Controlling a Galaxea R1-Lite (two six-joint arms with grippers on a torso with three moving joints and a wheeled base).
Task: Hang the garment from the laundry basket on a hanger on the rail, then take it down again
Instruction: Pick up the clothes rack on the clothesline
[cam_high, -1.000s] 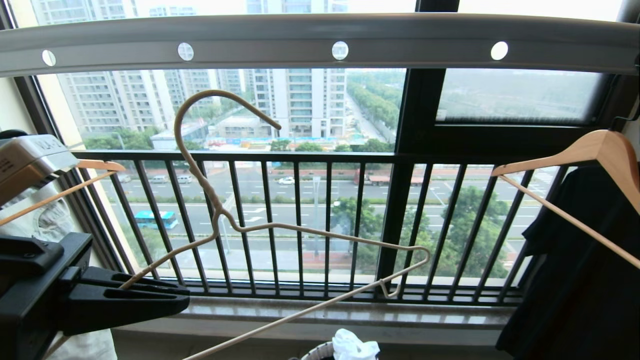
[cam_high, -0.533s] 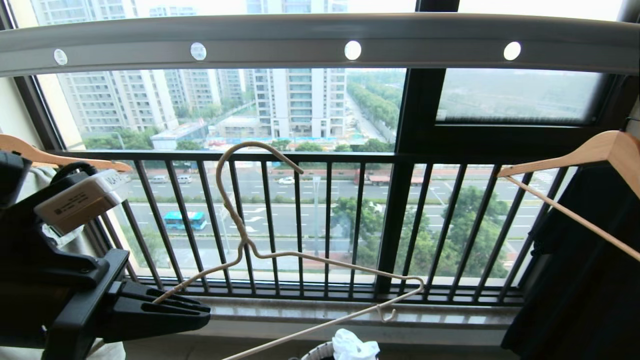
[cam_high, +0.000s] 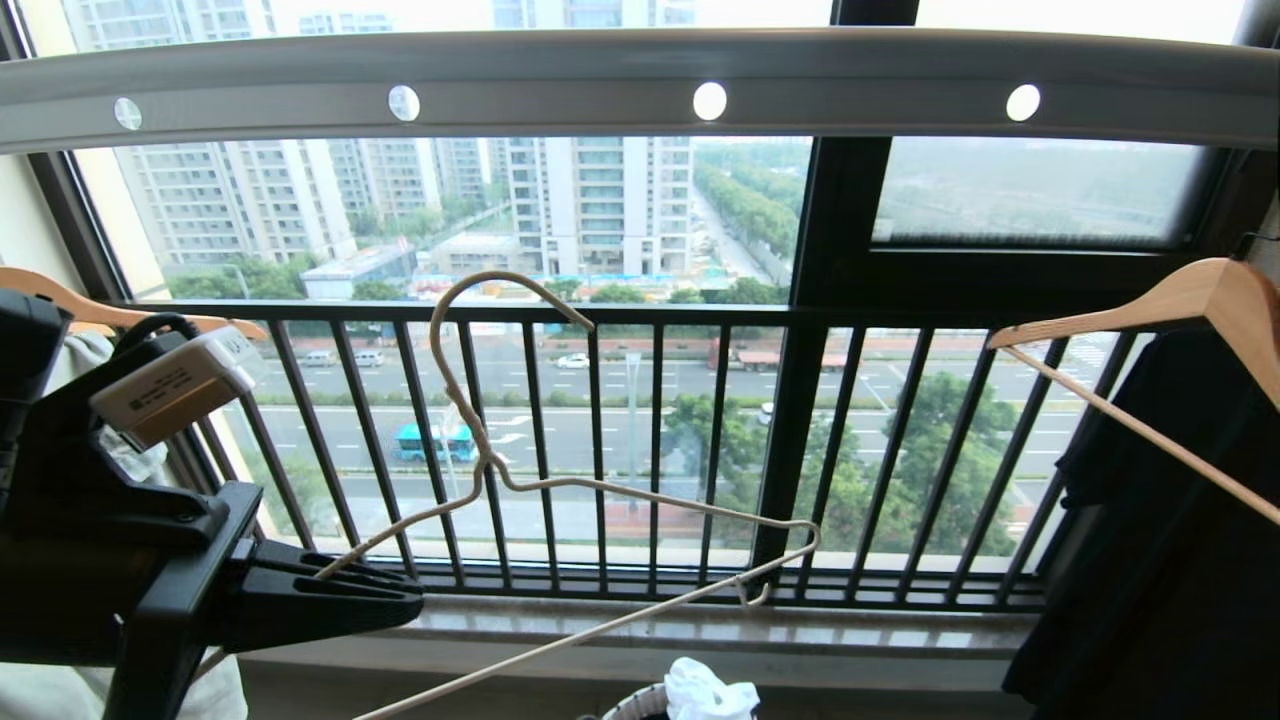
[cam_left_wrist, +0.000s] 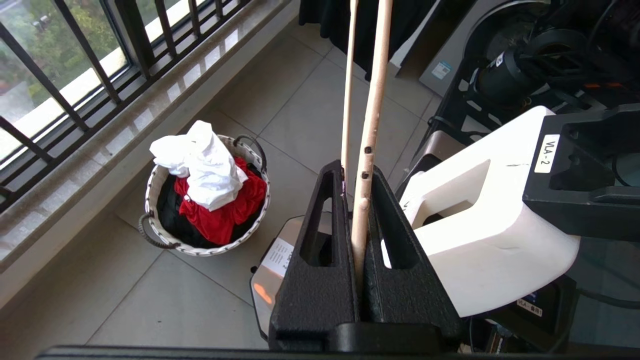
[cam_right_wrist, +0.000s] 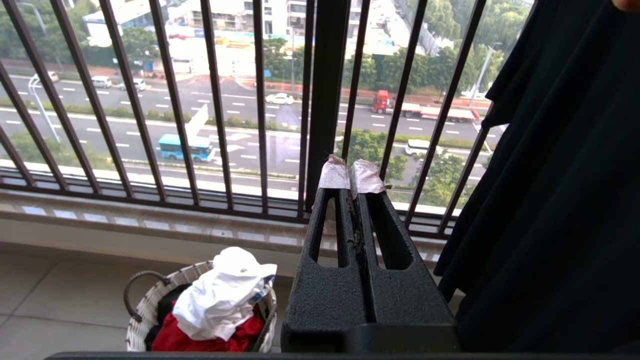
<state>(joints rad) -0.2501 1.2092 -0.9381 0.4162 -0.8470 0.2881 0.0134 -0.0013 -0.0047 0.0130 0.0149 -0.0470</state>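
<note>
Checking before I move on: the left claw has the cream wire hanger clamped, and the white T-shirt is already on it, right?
Not quite. The left claw does clamp the wire hanger, but it is bare. The left wrist view shows the white T-shirt in the laundry basket.

left gripper (cam_high: 400, 600) clamped shut; right gripper (cam_right_wrist: 351, 172) closed

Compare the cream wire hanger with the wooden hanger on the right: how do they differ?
The wire hanger is thin and cream; the wooden hanger is thick and tan. The wire hanger is bare, clamped in the left gripper below the rail; the wooden hanger hangs bare in front of a black shirt. Both are tilted.
</note>
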